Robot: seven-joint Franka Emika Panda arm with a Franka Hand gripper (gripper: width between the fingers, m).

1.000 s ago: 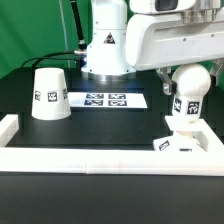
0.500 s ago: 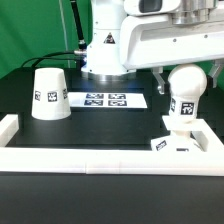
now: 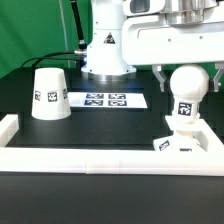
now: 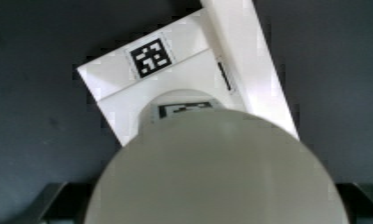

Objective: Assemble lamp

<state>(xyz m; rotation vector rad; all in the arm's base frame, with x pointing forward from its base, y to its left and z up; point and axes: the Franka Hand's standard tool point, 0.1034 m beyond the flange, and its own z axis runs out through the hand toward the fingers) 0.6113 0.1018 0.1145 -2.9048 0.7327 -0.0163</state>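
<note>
The round white bulb (image 3: pixel 187 92) stands upright with its neck in the small square base (image 3: pixel 180 143) at the exterior view's right, against the front rail. My gripper (image 3: pixel 187 76) is above it, its fingers closed on the bulb's top. In the wrist view the bulb (image 4: pixel 201 165) fills the space between the dark fingers (image 4: pixel 51 203), and the tagged base (image 4: pixel 156 70) lies beyond it. The tapered shade (image 3: pixel 48 95) stands mouth down at the exterior view's left.
The marker board (image 3: pixel 105 100) lies flat between the shade and the bulb. White border rails (image 3: pixel 90 157) run along the front and both sides. The robot's base (image 3: pixel 105 45) stands at the back.
The gripper has stayed at the same height, its fingers still level with the bulb's top. The bulb and base have stayed in place.
</note>
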